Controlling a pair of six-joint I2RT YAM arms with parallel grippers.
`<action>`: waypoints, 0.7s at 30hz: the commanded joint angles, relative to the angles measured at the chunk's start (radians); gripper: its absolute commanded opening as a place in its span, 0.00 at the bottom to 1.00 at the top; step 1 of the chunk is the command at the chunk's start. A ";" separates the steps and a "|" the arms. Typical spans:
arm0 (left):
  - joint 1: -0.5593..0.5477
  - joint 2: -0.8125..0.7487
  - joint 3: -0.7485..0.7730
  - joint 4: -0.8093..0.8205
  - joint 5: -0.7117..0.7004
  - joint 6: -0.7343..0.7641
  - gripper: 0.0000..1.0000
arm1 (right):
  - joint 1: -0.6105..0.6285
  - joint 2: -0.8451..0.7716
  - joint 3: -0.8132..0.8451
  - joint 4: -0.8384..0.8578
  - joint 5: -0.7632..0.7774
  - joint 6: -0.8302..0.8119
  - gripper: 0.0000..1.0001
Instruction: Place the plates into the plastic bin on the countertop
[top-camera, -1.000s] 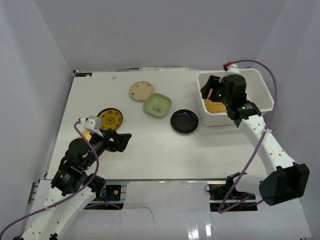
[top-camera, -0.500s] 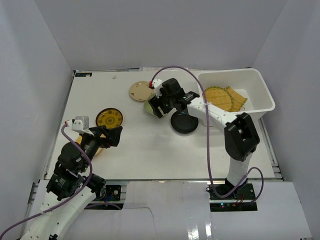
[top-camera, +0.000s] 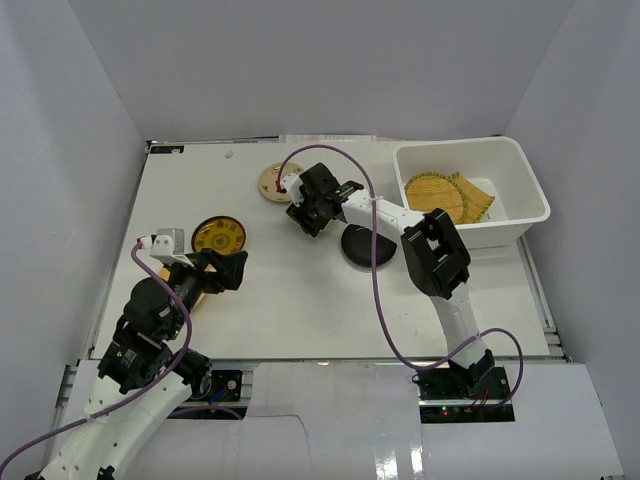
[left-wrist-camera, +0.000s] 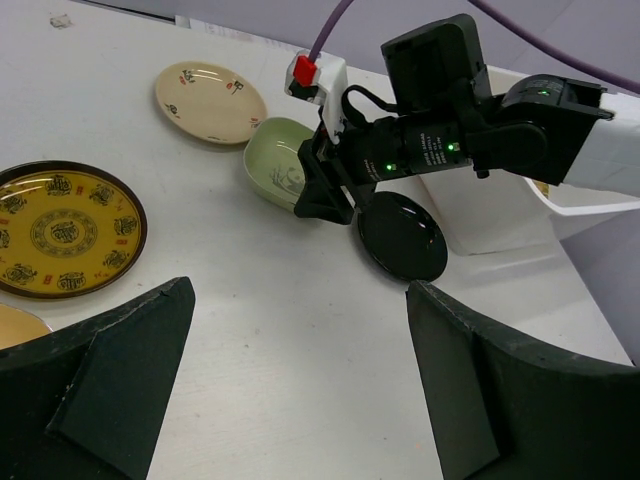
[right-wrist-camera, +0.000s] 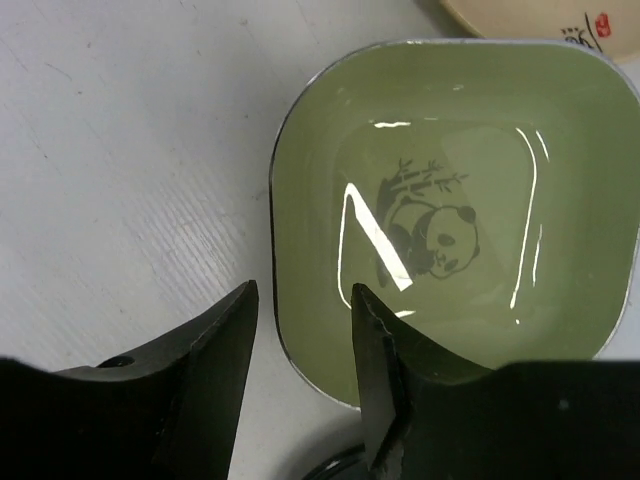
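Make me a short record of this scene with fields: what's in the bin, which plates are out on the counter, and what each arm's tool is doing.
In bin: woven bamboo trays lying in the plastic bin
On countertop: green square dish, black round plate, beige round plate, yellow plate with dark rim
Partly hidden: yellowish plate by the left arm
Right tool: open, one finger inside and one outside the green square dish's rim, not clamped
Left tool: wide open, empty

green plate (right-wrist-camera: 450, 150): glossy glaze; black plate (left-wrist-camera: 402, 235): glossy; countertop (top-camera: 300, 300): matt; bin (top-camera: 495, 235): smooth plastic
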 joint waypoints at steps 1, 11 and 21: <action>-0.005 0.007 -0.003 0.018 -0.007 0.004 0.98 | 0.022 0.032 0.074 -0.030 -0.002 -0.033 0.48; -0.003 -0.028 -0.004 0.016 -0.017 0.002 0.98 | 0.111 -0.115 -0.061 0.062 0.054 0.053 0.08; -0.002 -0.082 -0.006 0.028 0.003 -0.010 0.98 | 0.141 -0.556 -0.236 0.102 0.490 0.119 0.08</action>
